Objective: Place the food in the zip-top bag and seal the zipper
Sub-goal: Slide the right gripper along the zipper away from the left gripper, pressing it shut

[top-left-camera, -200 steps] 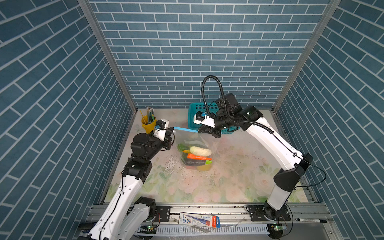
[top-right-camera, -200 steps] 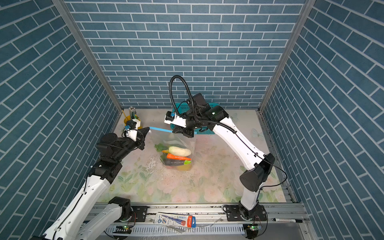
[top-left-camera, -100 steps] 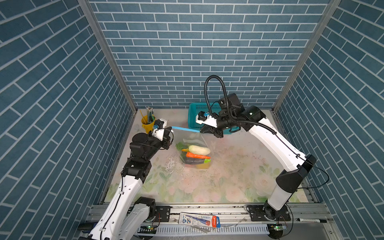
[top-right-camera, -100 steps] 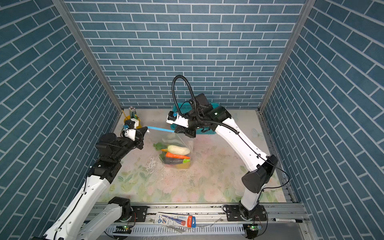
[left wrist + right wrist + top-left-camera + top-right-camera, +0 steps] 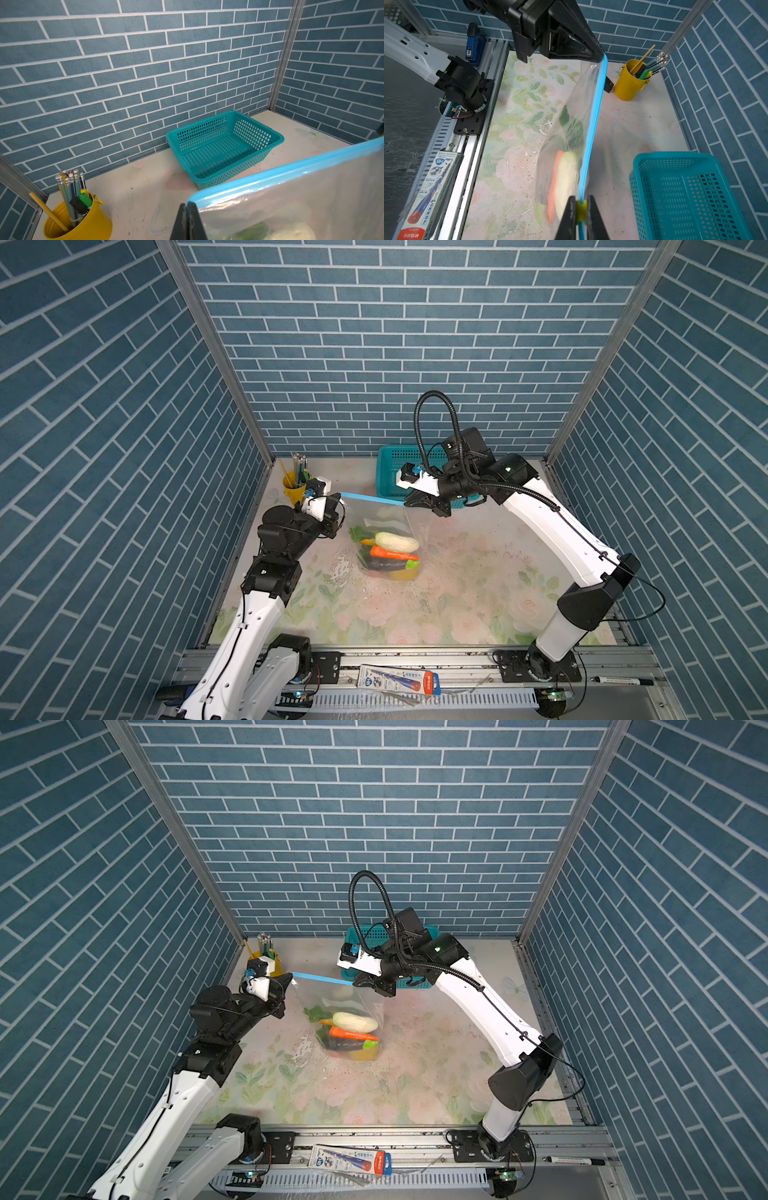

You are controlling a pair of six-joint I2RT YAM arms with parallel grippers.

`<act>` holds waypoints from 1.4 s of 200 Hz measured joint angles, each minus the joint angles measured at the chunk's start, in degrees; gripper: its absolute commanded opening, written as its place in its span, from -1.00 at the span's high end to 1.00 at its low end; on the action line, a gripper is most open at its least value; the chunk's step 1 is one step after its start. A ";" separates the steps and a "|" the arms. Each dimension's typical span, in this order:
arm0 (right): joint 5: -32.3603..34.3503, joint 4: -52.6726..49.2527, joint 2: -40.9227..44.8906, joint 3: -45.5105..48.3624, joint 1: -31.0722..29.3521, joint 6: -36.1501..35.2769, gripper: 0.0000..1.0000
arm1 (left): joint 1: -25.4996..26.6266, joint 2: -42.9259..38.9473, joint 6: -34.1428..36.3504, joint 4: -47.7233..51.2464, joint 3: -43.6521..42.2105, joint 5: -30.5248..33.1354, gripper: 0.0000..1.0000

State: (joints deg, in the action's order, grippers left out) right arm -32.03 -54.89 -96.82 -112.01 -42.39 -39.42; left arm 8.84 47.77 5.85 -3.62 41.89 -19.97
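Both grippers are on the zip-top bag (image 5: 388, 526), which hangs between them over the middle of the table with its bottom resting on the flowered cloth. The left gripper (image 5: 188, 204) is clamped together on the left corner of the bag's mouth. The right gripper (image 5: 580, 205) is pinched on the yellowish slider tab (image 5: 580, 210) towards the right end of the zipper (image 5: 370, 498). The light-blue strip runs taut and nearly level from one to the other.

The food (image 5: 392, 549) lies heaped in the bottom of the bag: a white radish, an orange carrot, something dark and some green leaf. The teal basket (image 5: 224, 145) at the far side is empty, so the filling appears done and the sealing is the step in hand. In the right wrist view the strip between the grippers looks like a single closed line, and a short length of it shows past the slider. The next move probably calls for drawing the slider rightwards to the end of the track while the left gripper anchors its corner and holds the strip straight.

A pencil box (image 5: 432, 187) on the near rail reads "HB". Its red end bears what looks like "M&G" with Chinese characters. The marker (image 5: 619, 680) on the near right carries print too small to read.
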 measured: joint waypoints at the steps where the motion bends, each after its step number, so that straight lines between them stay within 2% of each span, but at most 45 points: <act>1: 0.00 0.00 0.02 0.02 0.00 0.00 1.00 | 0.00 0.00 -0.02 0.00 0.00 0.00 1.00; 280: 0.39 2.47 6.67 7.10 3.56 0.11 1.00 | -1.97 -1.29 1.09 2.95 0.52 0.39 1.00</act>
State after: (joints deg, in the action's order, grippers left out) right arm -31.64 -52.42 -90.15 -104.90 -38.83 -39.31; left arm 6.87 46.48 6.94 -0.67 42.41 -19.57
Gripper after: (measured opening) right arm 0.096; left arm 0.048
